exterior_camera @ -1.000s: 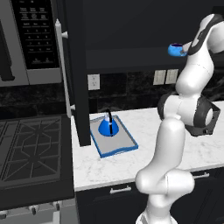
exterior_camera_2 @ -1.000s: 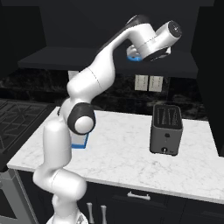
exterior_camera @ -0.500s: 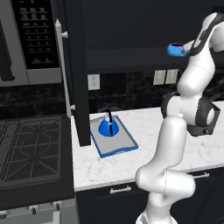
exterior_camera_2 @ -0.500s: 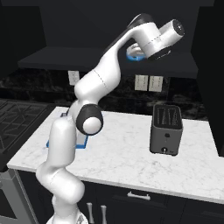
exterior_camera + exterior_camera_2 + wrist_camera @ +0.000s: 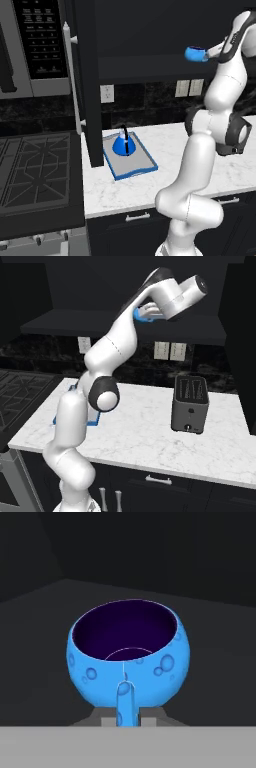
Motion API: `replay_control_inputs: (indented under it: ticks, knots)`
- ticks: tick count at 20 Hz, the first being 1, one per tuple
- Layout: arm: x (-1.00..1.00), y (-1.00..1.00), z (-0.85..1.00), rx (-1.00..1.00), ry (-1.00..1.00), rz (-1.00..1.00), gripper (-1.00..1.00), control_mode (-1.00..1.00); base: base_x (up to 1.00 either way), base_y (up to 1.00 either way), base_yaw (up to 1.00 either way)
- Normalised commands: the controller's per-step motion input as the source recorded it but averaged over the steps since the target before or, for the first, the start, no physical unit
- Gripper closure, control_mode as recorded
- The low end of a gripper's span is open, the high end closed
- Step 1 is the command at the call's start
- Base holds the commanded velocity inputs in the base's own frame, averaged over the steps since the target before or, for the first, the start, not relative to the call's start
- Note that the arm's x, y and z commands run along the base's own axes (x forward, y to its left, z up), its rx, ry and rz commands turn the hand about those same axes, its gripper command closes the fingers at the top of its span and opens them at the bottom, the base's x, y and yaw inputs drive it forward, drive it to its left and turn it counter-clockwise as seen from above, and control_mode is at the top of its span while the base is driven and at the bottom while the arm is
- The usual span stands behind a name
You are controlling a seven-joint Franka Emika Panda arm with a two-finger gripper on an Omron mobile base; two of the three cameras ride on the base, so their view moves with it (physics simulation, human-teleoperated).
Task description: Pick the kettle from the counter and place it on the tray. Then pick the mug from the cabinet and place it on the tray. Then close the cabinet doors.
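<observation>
The blue mug [image 5: 196, 53] is held just above the dark shelf of the open cabinet [image 5: 150, 67], high at the right. My gripper [image 5: 207, 55] is at its near side. In the hand view the mug [image 5: 128, 657] shows its purple inside, its handle points at me, and my gripper [image 5: 127, 719] is shut on that handle, a finger pressed to each side. From the right, the mug [image 5: 141, 315] peeks out beside the hand. The blue kettle [image 5: 123, 145] sits upright on the blue-rimmed tray [image 5: 142, 167] on the marble counter [image 5: 170, 145].
One cabinet door [image 5: 85, 75] stands open, edge-on, just left of the tray, its silver bar handle [image 5: 70, 80] facing the microwave [image 5: 30, 45]. A black stove [image 5: 30, 170] lies to the left. A dark toaster [image 5: 190, 403] stands on the counter at the right.
The fingers have closed in onto the mug's handle. The arm has barely shifted, and the mug has moved a little up and to the left with it; the kettle and tray stay where they were.
</observation>
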Motion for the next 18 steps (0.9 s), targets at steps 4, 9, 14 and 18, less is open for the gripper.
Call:
replay_control_inputs:
  ticks: [4,9,14,18]
  knots:
    - [-0.84,0.65,-0.33,0.00,-0.26,0.00,1.00,-1.00,0.00,0.00,0.00]
    - [-0.94,0.64,-0.48,0.00,-0.19,-0.01,1.00,-1.00,0.00,0.00,0.00]
    - [-1.00,0.51,-0.02,0.00,-0.22,-0.03,1.00,-1.00,0.00,0.00,0.00]
    - [-0.89,0.68,0.09,0.00,-0.04,-0.02,1.00,-1.00,0.00,0.00,0.00]
